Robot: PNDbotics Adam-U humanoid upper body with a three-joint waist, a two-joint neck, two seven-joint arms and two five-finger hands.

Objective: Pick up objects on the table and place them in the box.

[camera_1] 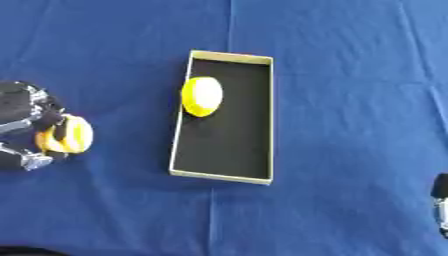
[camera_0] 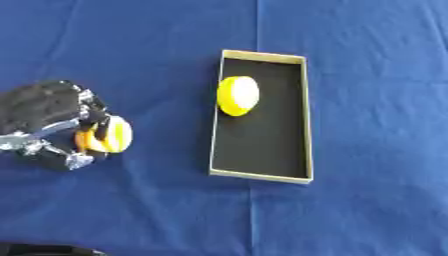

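Observation:
A long shallow box (camera_0: 304,120) with a black floor and tan rim lies in the middle of the blue cloth. Inside it, against the left wall near the far end, rests a yellow lemon-shaped piece (camera_0: 238,95). At the left, my left hand (camera_0: 48,122) has its fingers and thumb curled round a yellow and orange rounded object (camera_0: 110,135), which is held above the cloth well left of the box. A small black and silver part of my right hand (camera_1: 441,200) shows at the right edge in the right eye view; its fingers are not visible.
Blue cloth (camera_0: 376,60) covers the whole table, with fold lines running through it. A dark shape (camera_0: 48,250) sits at the bottom left corner.

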